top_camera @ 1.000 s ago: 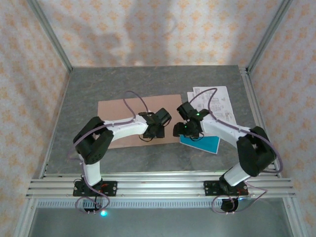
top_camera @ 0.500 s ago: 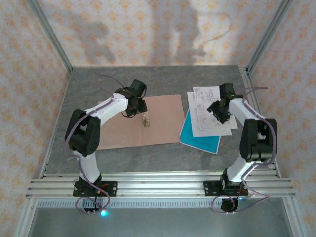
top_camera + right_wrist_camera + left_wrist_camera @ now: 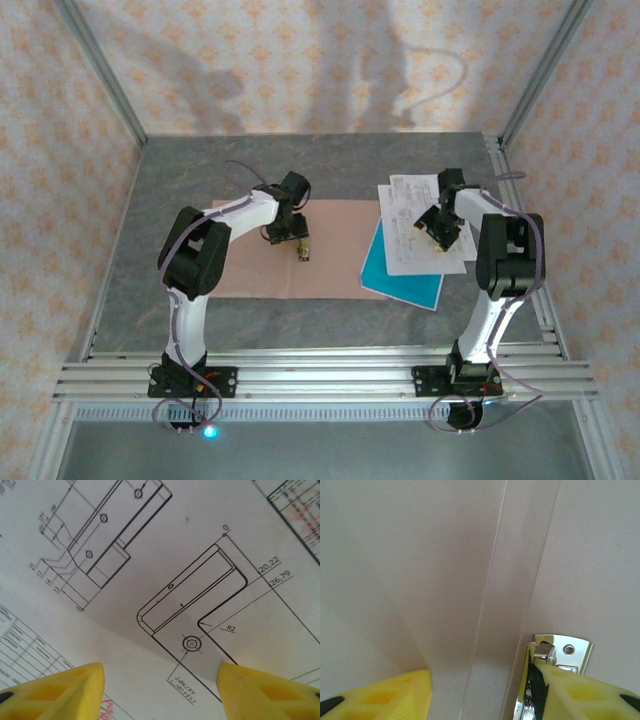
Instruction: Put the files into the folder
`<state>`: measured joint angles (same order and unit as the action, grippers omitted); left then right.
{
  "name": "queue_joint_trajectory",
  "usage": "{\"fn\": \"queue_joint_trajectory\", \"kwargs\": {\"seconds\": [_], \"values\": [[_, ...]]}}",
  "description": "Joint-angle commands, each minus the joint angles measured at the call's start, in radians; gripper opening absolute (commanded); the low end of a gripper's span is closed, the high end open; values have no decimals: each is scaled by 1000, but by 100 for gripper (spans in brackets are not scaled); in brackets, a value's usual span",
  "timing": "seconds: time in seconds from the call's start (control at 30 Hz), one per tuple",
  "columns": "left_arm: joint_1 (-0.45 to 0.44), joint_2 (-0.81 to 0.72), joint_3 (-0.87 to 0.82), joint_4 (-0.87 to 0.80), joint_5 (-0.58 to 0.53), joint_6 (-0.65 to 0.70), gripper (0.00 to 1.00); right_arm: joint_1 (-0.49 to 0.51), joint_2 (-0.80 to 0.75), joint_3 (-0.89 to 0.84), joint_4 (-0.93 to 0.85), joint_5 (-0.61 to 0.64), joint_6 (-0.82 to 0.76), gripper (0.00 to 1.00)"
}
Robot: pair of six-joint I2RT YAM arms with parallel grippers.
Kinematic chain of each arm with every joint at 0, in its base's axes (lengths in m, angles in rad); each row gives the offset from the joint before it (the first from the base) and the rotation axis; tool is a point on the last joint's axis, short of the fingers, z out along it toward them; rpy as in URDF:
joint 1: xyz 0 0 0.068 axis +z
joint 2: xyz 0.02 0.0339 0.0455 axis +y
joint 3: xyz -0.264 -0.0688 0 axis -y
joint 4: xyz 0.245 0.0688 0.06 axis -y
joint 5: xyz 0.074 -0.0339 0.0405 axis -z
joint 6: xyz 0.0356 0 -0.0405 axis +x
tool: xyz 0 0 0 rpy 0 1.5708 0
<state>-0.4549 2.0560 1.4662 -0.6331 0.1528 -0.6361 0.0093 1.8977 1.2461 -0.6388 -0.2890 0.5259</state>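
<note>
White pages (image 3: 410, 250) cover most of the teal sheet (image 3: 395, 278), and a yellow finger (image 3: 585, 690) hides the lower part of the metal fastener (image 3: 567, 650).

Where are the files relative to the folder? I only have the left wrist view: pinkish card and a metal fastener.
Observer: The files lie at the folder's right side: white printed sheets stacked on a teal sheet.
Operator: Do they overlap the folder?
Observer: The teal sheet's left corner appears to lie over the folder's right edge.
Operator: What is the right arm doing?
Observer: The right gripper is over the white sheets, jaws open above a line drawing, holding nothing.
</note>
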Motion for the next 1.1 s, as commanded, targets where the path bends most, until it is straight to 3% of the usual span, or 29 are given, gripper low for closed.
{"fn": "queue_joint_trajectory", "kwargs": {"seconds": [0.0,0.4,0.73,1.07], "values": [[-57,42,-17,52,38,-64,55,67,53,-23,-34,-58,-15,62],[-123,89,-5,208,26,-302,54,183,61,-12,-33,-63,2,62],[-146,-10,-136,341,31,-416,53,240,78,75,-68,-75,-2,62],[-186,-220,-122,258,-51,-391,60,217,-171,18,-55,-50,13,65]]}}
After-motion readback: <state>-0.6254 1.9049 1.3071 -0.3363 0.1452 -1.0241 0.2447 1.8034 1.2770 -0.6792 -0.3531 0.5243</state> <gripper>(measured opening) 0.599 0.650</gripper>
